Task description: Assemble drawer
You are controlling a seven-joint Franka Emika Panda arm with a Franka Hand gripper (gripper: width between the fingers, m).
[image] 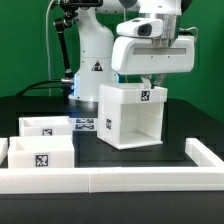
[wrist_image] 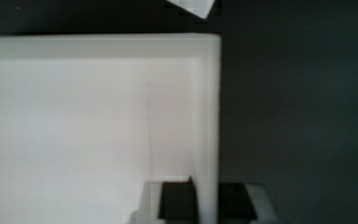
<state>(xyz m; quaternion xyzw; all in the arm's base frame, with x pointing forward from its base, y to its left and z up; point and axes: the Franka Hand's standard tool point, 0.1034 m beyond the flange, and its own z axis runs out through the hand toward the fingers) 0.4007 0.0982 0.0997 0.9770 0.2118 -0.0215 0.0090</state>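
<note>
Gripper [image: 150,84] clenched astride drawer box [image: 128,122] side wall's top edge; bare black table [image: 188,120] beside box.

The open-fronted drawer case [image: 128,125] in mid-frame is plain white, with two black-and-white square tags, one near its top edge and one on its left side. The two drawer boxes [image: 40,158] at the exterior view's lower left are also white, each with a similar tag. The low wall [image: 150,178] along the bottom edge is white. The worktop [image: 190,125] is black and the backdrop [image: 25,40] green. The arm [image: 95,45] is white with black joints. In the wrist view, the gripper [wrist_image: 206,200] has black fingers [wrist_image: 247,200].
</note>
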